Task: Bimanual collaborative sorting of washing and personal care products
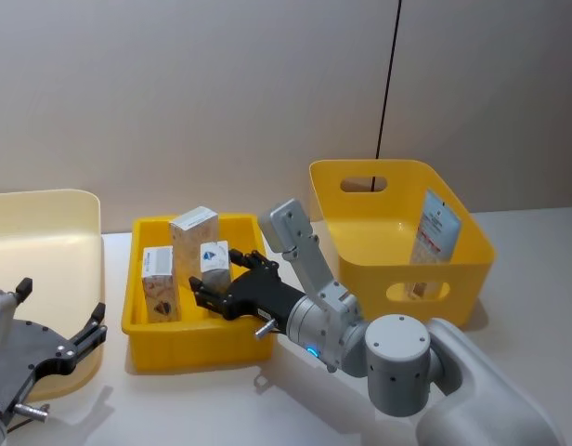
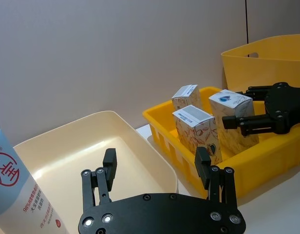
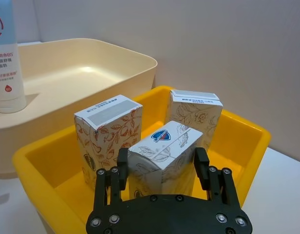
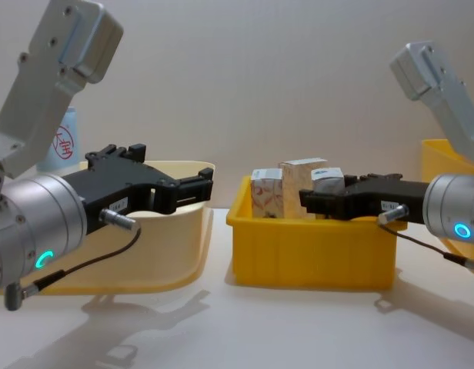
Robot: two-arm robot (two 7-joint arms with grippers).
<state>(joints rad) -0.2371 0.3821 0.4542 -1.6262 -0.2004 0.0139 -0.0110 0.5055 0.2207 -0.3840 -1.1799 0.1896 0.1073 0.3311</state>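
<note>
Yellow plastic walls box in three small white cartons: the shallow tray (image 1: 142, 321) sits mid-tabletop (image 1: 230, 400) with a cream bin (image 1: 54, 209) close on its left and a deep yellow handled bin (image 1: 360, 181) close on its right. The right gripper (image 1: 207, 286) reaches in over the tray's near-right rim, its fingers (image 3: 121, 163) spread on either side of the blue-marked carton (image 3: 162, 146), flanking it; whether they touch it I cannot tell. That carton stands just beside the other two, the front-left carton (image 1: 159, 283) near the tray's left wall and the rear carton (image 1: 193, 237) by the back wall, so there is little slack between the boxes. The left gripper (image 4: 195, 184) hangs above the cream bin's near edge, fingers (image 2: 109, 163) released and apart, grasping nothing, with the bin's open floor ahead of it. A light-blue tube (image 2: 18, 195) with a red round mark stands at the cream bin's left. A whitish packet (image 1: 435, 228) leans against the deep bin's inner right wall.
</note>
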